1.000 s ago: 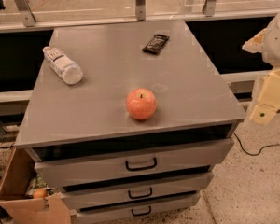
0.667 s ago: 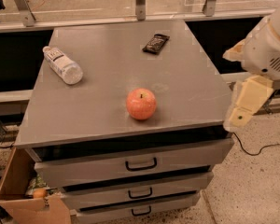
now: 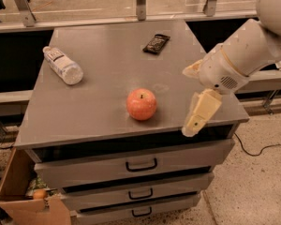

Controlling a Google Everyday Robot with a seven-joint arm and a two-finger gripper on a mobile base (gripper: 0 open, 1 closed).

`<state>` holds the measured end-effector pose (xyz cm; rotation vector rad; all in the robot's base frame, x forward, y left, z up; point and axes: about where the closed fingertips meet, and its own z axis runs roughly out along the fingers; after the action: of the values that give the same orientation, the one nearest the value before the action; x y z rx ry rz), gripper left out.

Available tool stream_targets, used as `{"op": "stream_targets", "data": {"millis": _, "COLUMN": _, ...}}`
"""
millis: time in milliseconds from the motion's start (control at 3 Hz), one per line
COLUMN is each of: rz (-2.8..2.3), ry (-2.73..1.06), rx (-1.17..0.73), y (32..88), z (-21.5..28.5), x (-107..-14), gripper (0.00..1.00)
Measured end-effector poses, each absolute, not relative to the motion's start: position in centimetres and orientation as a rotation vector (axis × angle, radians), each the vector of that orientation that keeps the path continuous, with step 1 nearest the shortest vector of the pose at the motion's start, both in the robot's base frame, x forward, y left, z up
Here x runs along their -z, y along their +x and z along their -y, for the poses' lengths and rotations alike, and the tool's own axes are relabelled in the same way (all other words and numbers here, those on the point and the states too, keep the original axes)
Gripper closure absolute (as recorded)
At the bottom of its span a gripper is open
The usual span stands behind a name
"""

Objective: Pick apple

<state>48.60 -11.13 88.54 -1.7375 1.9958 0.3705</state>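
Observation:
The apple (image 3: 141,104) is round and red-orange with a short dark stem. It rests on the grey cabinet top (image 3: 103,86), a little in front of the middle. My gripper (image 3: 197,112) hangs from the white arm (image 3: 243,50) over the front right part of the top. It is to the right of the apple, about an apple's width away, and holds nothing.
A clear plastic bottle (image 3: 62,65) lies at the left of the top. A dark snack bar (image 3: 156,43) lies at the back. Drawers (image 3: 140,165) with handles are below the front edge. An open cardboard box (image 3: 16,198) holding a small orange fruit (image 3: 39,194) stands on the floor at the lower left.
My arm and gripper have moved left, from beyond the cabinet's right edge to over its front right part, closer to the apple. The apple has not moved.

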Motion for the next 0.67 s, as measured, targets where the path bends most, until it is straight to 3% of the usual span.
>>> {"op": "stream_targets", "data": {"millis": 667, "rz": -1.778, "ry": -1.718, "rx": -0.567, "y": 51.2, "z": 3.6, "x": -85.5, "gripper": 0.0}}
